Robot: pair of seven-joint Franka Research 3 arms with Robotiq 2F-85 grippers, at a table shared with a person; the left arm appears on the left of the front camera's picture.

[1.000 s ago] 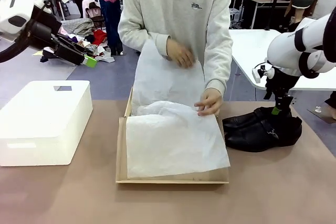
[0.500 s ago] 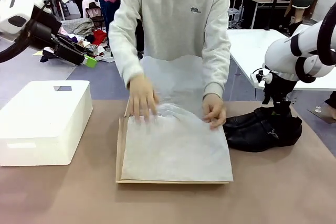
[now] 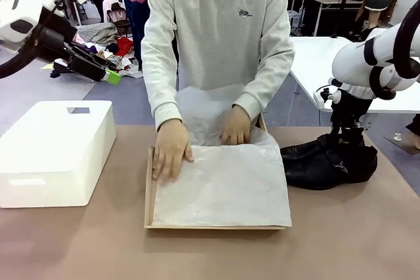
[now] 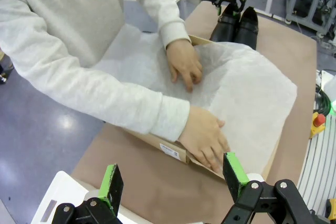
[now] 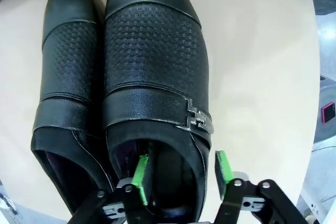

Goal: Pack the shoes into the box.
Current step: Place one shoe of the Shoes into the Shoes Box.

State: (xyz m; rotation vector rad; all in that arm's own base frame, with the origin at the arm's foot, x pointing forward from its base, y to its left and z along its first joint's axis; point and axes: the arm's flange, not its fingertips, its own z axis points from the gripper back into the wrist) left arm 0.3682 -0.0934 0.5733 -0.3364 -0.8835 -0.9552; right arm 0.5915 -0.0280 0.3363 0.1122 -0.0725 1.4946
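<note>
- Black shoes [image 3: 328, 165] lie side by side just right of the box [image 3: 149, 188], long axes left-right, toes toward it.
- Right gripper [image 5: 181, 171] fingers stand apart astride one shoe's side wall.
- Left gripper [image 4: 170, 174] hangs wide apart.

Right wrist view: the heels of the shoes [image 5: 152, 61] run off the bottom picture edge behind my right gripper [image 5: 181, 174]; the lining inside is too dark to read. Front view, table's right edge: the far shoe lies mostly behind the near one, and both mask my fingertips. The floor of the box [image 3: 149, 191] is hidden under tissue paper [image 3: 226, 188]. The white container [image 3: 56, 152], at the table's left edge, is cut by the frame.
</note>
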